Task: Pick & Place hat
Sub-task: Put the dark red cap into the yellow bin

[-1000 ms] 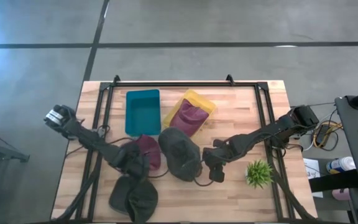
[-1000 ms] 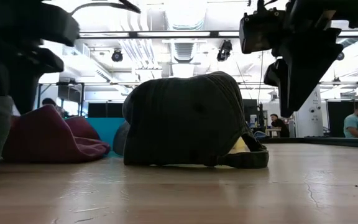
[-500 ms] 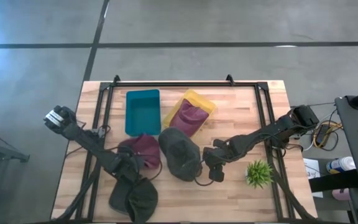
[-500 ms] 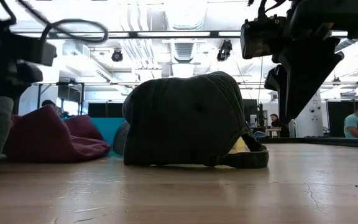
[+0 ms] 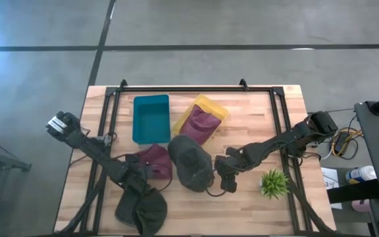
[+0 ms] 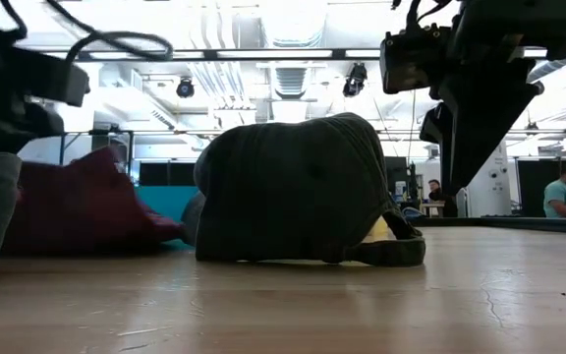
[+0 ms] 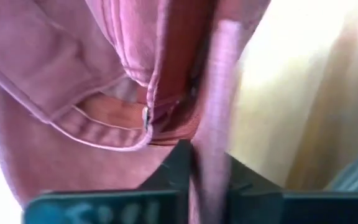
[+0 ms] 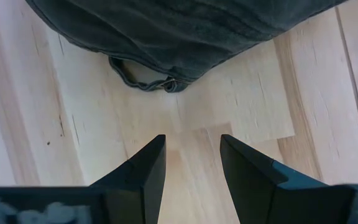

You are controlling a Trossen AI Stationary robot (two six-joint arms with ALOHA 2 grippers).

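A maroon hat (image 5: pixel 155 160) lies on the wooden table between the teal bin (image 5: pixel 150 118) and a dark grey hat (image 5: pixel 141 210) near the front edge. My left gripper (image 5: pixel 141 174) is shut on the maroon hat's near left side. A second dark hat (image 5: pixel 191 162) rests on its rim mid-table and fills the middle of the low view (image 6: pixel 293 192). My right gripper (image 8: pixel 191 140) hangs open just right of this hat's back strap (image 8: pixel 145 78), touching nothing. Another maroon hat (image 5: pixel 202 122) lies in the yellow bin (image 5: pixel 219 108). My left gripper pinches a narrow fold of the maroon hat's cloth (image 7: pixel 211 124) between its two fingers, beside the hat's inner band (image 7: pixel 104 121). The fingers come from above, slanting down. The hat's bottom stays on the table (image 6: pixel 86 241) while its top stands raised.
A small green plant (image 5: pixel 274 183) stands at the near right. Black frame rails (image 5: pixel 114 118) run along the table's left, right and far sides. Bare wood (image 5: pixel 242 210) lies along the near edge toward the right. People show in the room beyond the table.
My left gripper has shifted a little toward the near edge, off the maroon hat's crown. The maroon hat has changed shape: its top now stands higher and more bunched than half a second ago, while its bottom stays on the table. The right arm has kept still.
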